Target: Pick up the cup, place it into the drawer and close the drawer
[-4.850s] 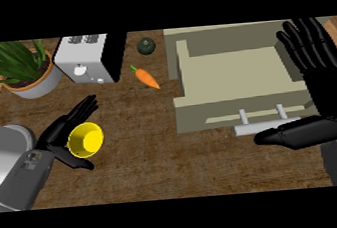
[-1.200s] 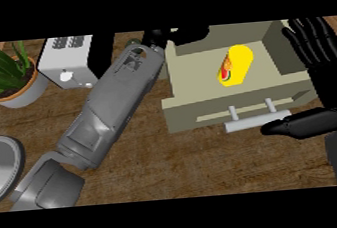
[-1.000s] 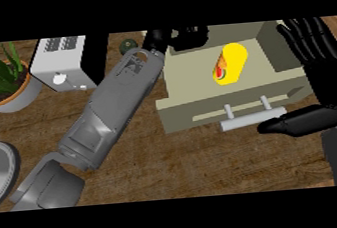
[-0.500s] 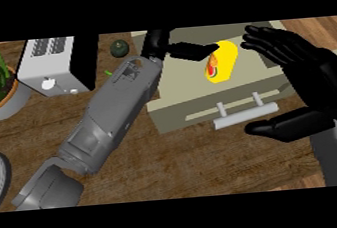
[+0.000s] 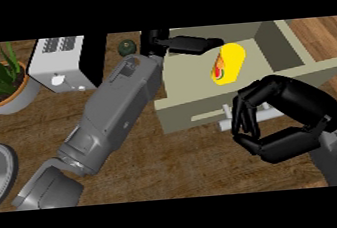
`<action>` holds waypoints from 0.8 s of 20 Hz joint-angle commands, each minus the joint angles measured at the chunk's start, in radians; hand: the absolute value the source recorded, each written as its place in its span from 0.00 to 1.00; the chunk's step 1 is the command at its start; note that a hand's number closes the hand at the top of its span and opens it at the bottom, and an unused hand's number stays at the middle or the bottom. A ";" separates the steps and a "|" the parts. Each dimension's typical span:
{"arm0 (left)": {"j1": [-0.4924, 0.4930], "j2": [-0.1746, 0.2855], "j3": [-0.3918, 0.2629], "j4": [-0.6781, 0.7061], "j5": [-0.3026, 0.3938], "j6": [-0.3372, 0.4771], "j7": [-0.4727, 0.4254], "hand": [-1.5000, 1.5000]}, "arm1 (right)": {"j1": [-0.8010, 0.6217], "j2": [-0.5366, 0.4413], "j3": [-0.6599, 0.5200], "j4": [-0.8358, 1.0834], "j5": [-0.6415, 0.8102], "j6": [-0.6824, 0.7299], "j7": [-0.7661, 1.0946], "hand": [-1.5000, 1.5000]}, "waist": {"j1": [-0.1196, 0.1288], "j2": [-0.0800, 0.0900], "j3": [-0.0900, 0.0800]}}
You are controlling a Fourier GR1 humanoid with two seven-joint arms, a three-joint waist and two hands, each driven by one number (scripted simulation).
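Your left hand (image 5: pixel 184 43) is hovering with straight, released fingers just beside the yellow cup (image 5: pixel 228 63), which is lying on its side inside the open drawer (image 5: pixel 190 115), so the placing looks done. Your right hand (image 5: pixel 287 121) is curling its fingers over the handle (image 5: pixel 226 117), seemingly readying the closing push. The left hand is reaching over the drawer and probably needs lifting clear first.

We see the yellow cup (image 5: pixel 228 65) lying on its side inside the open beige drawer (image 5: pixel 191 110).
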 commanded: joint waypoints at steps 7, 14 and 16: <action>0.015 0.000 0.016 0.027 0.063 0.016 -0.061 0.00 | 0.070 -0.115 0.101 0.017 0.419 -0.027 -0.029 0.00 | 0.118 -0.024 0.001; 0.114 0.000 0.015 -0.048 0.088 -0.001 -0.116 0.00 | 0.069 -0.015 0.247 0.360 0.696 -0.194 -0.184 0.00 | 0.174 -0.027 0.002; 0.135 0.013 0.042 -0.055 0.079 -0.050 -0.102 0.00 | 0.054 0.002 0.286 0.432 0.743 -0.210 -0.223 0.00 | 0.185 -0.030 0.001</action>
